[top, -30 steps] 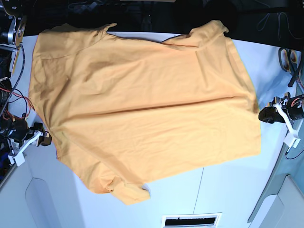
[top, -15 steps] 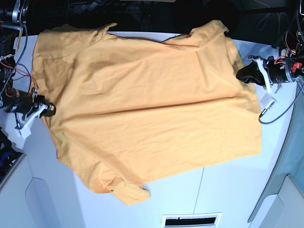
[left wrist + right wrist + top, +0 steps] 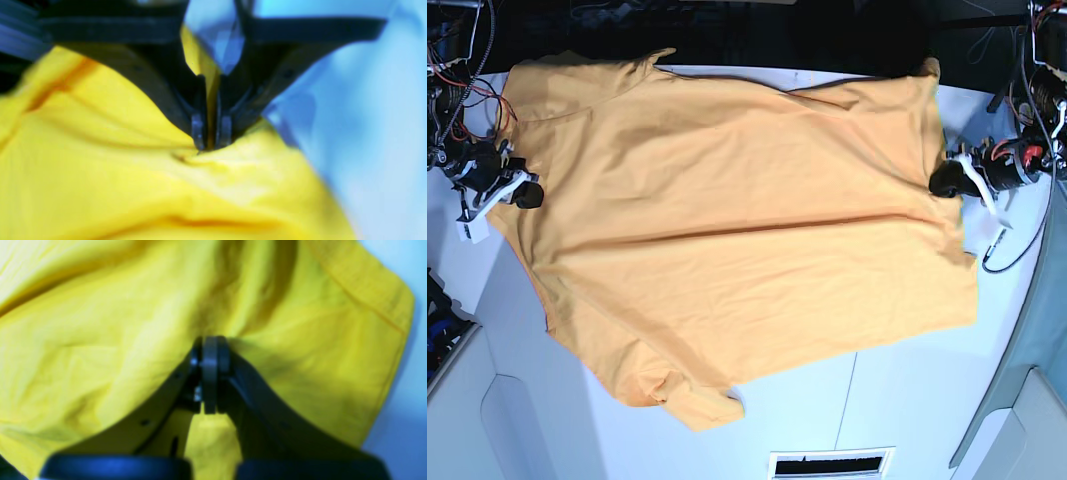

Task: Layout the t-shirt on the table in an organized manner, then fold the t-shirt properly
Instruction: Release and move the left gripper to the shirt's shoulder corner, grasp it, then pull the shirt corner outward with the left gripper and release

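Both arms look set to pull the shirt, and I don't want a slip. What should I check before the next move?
1. Left pincer shut on the t-shirt: ok, cloth sits between the tips.
2. Right pincer shut: ok.
3. Right pincer holding cloth: cannot tell, tips are pressed into the fabric.
4. Shirt flat on the table: not ok, creased, one corner bunched.
5. Pincers on opposite edges: ok.

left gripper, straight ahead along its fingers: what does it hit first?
The t-shirt. The left gripper is already shut on a pinch of its edge, fingertips buried in the cloth. Pushing on would bunch more fabric, probably against the table underneath; depth is unclear from the blurred wrist view.
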